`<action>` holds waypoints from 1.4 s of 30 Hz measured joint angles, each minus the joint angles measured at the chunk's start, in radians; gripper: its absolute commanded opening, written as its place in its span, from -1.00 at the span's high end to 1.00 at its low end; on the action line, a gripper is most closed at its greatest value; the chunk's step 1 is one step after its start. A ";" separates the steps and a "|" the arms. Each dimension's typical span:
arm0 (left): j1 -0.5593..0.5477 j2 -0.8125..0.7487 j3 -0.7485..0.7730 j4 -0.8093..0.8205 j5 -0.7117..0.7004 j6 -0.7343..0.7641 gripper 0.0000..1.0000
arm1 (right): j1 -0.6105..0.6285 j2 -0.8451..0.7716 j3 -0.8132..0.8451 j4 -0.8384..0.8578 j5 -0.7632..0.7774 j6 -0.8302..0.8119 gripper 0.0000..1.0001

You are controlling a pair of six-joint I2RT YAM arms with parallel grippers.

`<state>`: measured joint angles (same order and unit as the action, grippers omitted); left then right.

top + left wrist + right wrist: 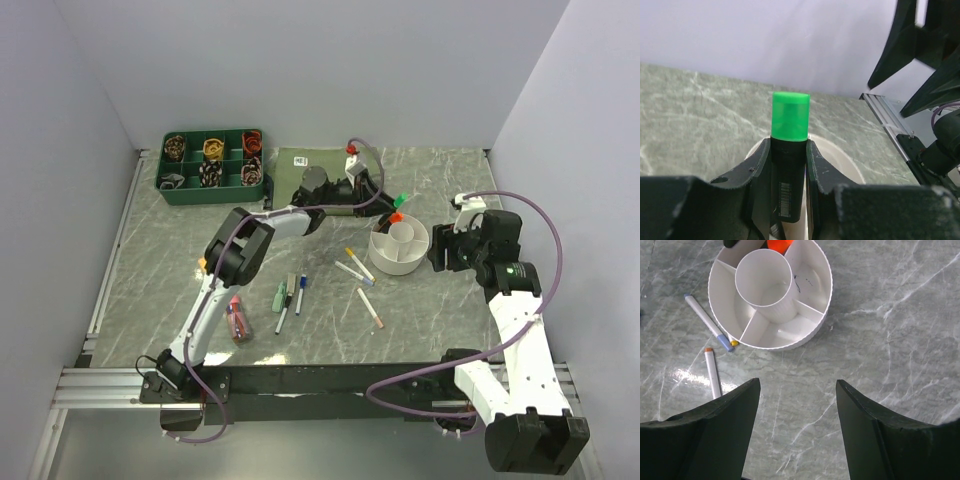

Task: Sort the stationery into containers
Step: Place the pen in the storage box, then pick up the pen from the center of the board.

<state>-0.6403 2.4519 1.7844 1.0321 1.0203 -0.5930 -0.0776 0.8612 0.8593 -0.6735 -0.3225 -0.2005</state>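
Overhead first. The left arm reaches across the marble table [150,260] to the far side of the white organiser [395,266]. The left gripper [392,205] is clamped on a green-capped marker [403,197], held over the organiser's far rim. An orange-capped marker [397,216] stands in a far ring compartment. The right gripper [437,254] hangs just right of the organiser, apart from it.

Loose on the table, left of the organiser and nearer the arms:
- yellow-capped pen [358,262], with a white-and-blue pen [352,271] right beside it
- orange-tipped pen [371,308], a little nearer the arms
- a cluster of green marker [281,296], black pen [282,320] and blue-capped pen [300,294]
- pink-capped tube [237,318], farthest left

A green tray [210,196] and an olive cloth [295,160] sit at the back.

Left wrist. Both fingers [757,175] press the marker's black barrel from either side. The green cap sticks out past the fingertips. The organiser's white rim shows just below and behind the marker.

Right wrist. The fingers [730,425] stand wide apart with only bare table between them. The organiser lies ahead, its central cup [763,282] ringed by divided compartments, and the orange cap shows at the far edge. The white-and-blue pen lies just left of the organiser wall, with the orange-tipped pen nearer the fingers.
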 measured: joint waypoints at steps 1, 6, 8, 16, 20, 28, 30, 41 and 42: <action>0.000 0.012 0.000 0.002 -0.002 -0.001 0.98 | 0.000 0.002 0.000 0.000 0.000 0.002 -0.40; 0.000 0.063 0.000 0.004 -0.008 -0.006 0.94 | 0.000 0.014 0.000 0.000 0.000 0.002 -0.40; 0.000 0.077 0.000 0.006 -0.008 -0.008 0.74 | 0.000 0.025 0.000 0.000 0.000 0.002 -0.40; 0.005 0.080 -0.068 0.071 -0.026 -0.018 -0.29 | 0.000 0.086 0.012 0.002 -0.001 0.001 -0.40; 0.016 0.010 -0.178 0.086 -0.018 0.011 -0.34 | 0.000 0.107 0.026 0.006 -0.007 0.002 -0.41; 0.072 -0.280 -0.391 0.066 -0.019 0.042 -0.41 | 0.000 0.124 0.033 0.047 -0.026 0.006 -0.45; 0.097 -0.402 -0.457 0.010 -0.025 0.086 -0.45 | 0.000 0.122 0.032 0.058 -0.035 0.014 -0.46; 0.113 -0.893 -0.478 -1.205 -0.545 0.524 -0.49 | 0.001 0.049 0.015 0.079 -0.048 0.026 -0.48; 0.113 -0.883 -0.463 -1.301 -0.623 0.520 -0.49 | 0.002 0.047 0.015 0.078 -0.048 0.028 -0.48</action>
<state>-0.5270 1.5688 1.3216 -0.2687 0.3977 -0.0734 -0.0761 0.9077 0.8745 -0.5953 -0.3710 -0.1726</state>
